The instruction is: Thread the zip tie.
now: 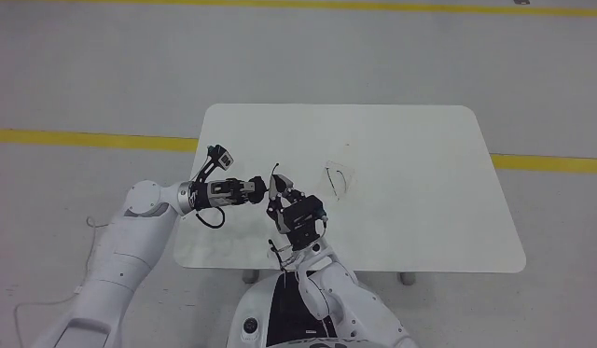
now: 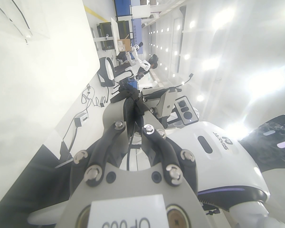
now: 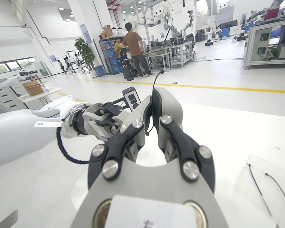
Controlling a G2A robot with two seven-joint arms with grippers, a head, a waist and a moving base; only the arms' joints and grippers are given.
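My left hand point(image 2: 132, 106) and right hand point(image 3: 152, 103) both pinch the black zip tie point(image 3: 156, 79) above the counter point(image 1: 420, 161), its head curling upward; more ties point(image 1: 338, 178) lie nearby.

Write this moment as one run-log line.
left gripper shut on zip tie | right gripper shut on it | spare ties on table

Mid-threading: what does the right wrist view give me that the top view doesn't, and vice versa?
Right wrist view: close up, the right gripper with jaws shut on the zip tie, head standing above them. Top view: the whole table outline and the clear packet lying apart from both grippers. Both: the left gripper close beside the right one, and spare ties in the packet.
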